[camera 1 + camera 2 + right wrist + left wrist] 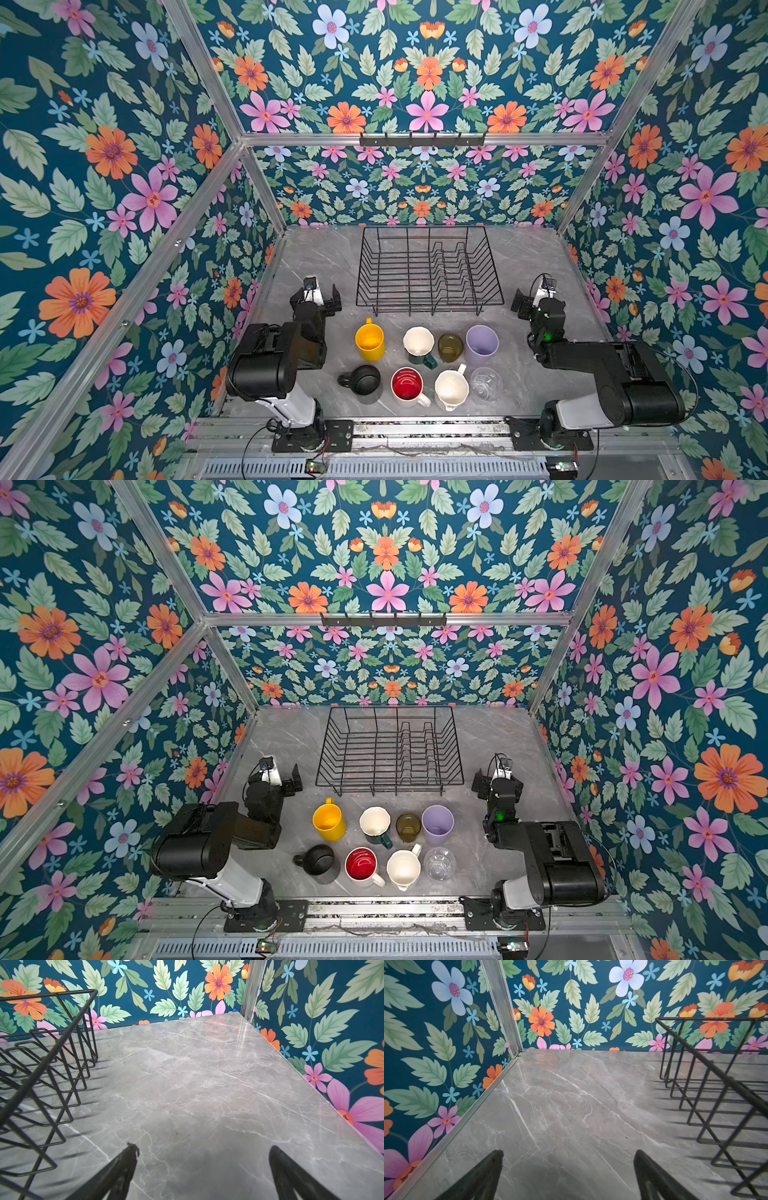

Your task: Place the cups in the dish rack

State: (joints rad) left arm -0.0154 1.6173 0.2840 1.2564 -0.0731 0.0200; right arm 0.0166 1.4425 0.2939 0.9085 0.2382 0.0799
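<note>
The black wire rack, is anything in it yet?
Empty: the dish rack shows only bare wires and dividers in both top views.

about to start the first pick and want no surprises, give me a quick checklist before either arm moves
1. Left gripper open and empty: ok.
2. Right gripper open and empty: ok.
3. Rack upright, nothing in it: ok.
4. Way from yellow mug to rack free: ok.
5. Finger room around olive glass: not ok. It looks tight between green mug and lilac tumbler.
6. Black mug mouth up: cannot tell.
</note>
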